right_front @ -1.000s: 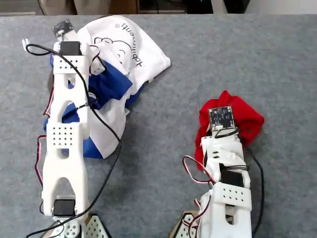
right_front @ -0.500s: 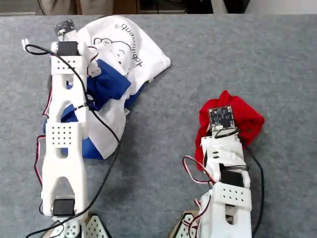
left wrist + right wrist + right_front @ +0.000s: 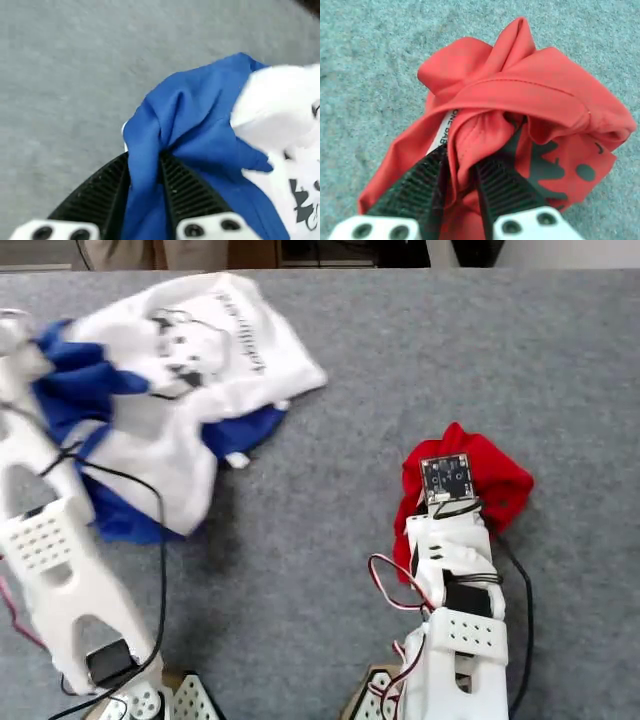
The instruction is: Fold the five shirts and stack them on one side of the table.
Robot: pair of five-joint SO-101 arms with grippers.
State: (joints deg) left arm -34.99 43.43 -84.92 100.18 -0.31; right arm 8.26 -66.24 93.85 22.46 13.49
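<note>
Pinching a ridge of blue cloth between the ribbed jaws of my left gripper [image 3: 145, 158], I hold the white and blue shirt [image 3: 190, 390] by one edge at the far left of the table [image 3: 450, 360]. From that grip the shirt trails away toward the table's middle. Its white front with the dark print lies uppermost, and blue parts show along the near side and beside my arm. Its long axis runs roughly across the table, from my left jaws out to the white corner that points at the centre. A second lobe hangs back toward my left base. The cloth is bunched and wrinkled, not flat, so I judge any fold needs it spread along that axis first. My right gripper [image 3: 460, 159] is closed on a fold of the red shirt [image 3: 480, 475], which sits crumpled in a heap right in front of that arm, on the right half of the table and well apart from the white one. The white shirt's free corner lies between my two arms, nearer the right. With my right jaws occupied, I judge the left arm must do the pulling.
</note>
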